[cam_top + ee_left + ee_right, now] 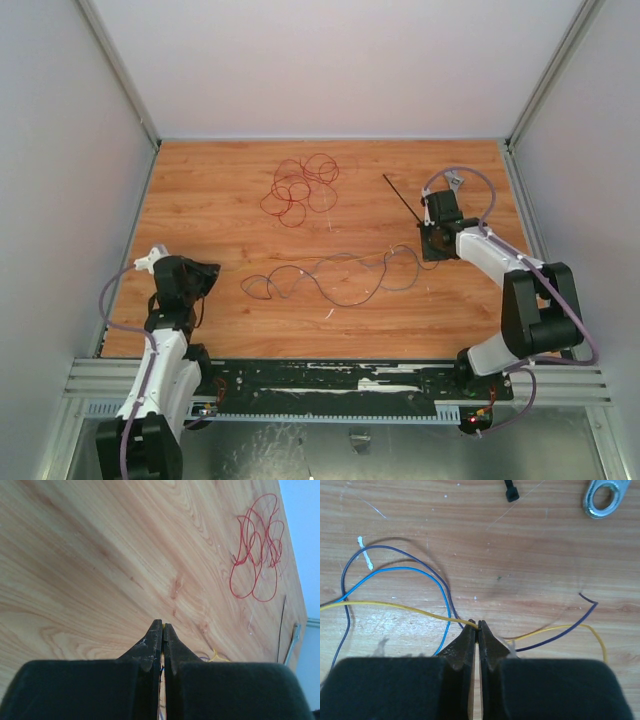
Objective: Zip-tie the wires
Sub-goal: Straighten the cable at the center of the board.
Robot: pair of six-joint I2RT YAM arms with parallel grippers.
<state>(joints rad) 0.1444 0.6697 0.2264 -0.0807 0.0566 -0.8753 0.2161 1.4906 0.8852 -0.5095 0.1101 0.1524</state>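
Top external: red wire tangle (298, 190) seen at far centre of worktop (200, 200); loose wires (330, 275) strung mid-worktop. Zip tie (402, 200) laid diagonally, near end just beside right pincer (432, 246), far end slanted away leftward; left pincer (208, 276) well apart.
Left wrist: left pincer pressed together, nothing held.
Right wrist: right pincer pressed together, yellow wire (395, 607) met at tips, grip not discernible; zip tie head just ahead.

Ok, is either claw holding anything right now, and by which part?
The right claw is shut on the yellow wire, pinched at its tips partway along the wire, not at an end. The left claw is shut; any hold cannot be told.
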